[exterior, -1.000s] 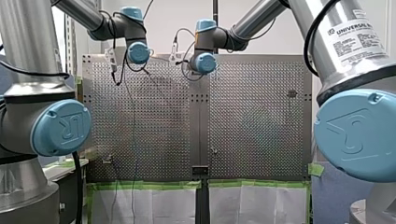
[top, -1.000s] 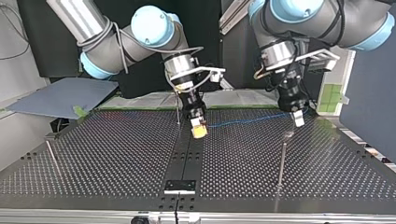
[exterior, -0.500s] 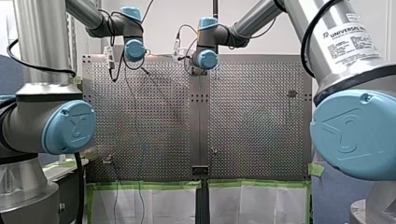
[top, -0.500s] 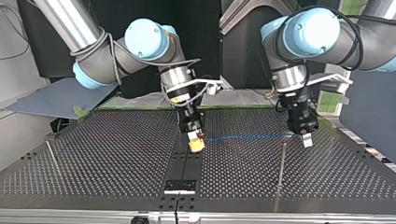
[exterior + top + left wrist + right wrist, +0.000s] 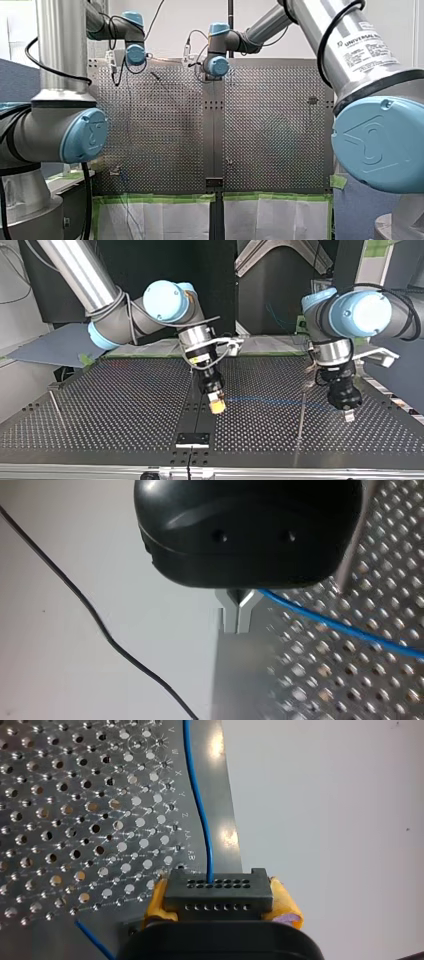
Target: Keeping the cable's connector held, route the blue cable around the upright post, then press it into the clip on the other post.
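Note:
In the right wrist view my right gripper (image 5: 220,907) is shut on the black connector (image 5: 218,891), yellow pads (image 5: 156,901) on both of its sides. The blue cable (image 5: 199,805) leaves the connector over the perforated plate. In the top view my right gripper (image 5: 216,405) hangs low at the middle. The blue cable (image 5: 267,401) runs from it to the upright post (image 5: 302,415). My left gripper (image 5: 348,415) is just beyond that post, toward the view's right. In the left wrist view its metal fingers (image 5: 239,617) are shut, and the blue cable (image 5: 350,630) comes out beside them.
A second post (image 5: 56,410) stands at the top view's left. A thin post (image 5: 191,371) rises behind my right gripper. A black bracket (image 5: 192,439) sits at the table's near edge (image 5: 210,471). A grey board (image 5: 65,342) lies at the far left.
My left gripper swung toward the camera and rightward in the top view, passing the upright post with the cable. My right gripper with the connector shifted slightly nearer the camera.

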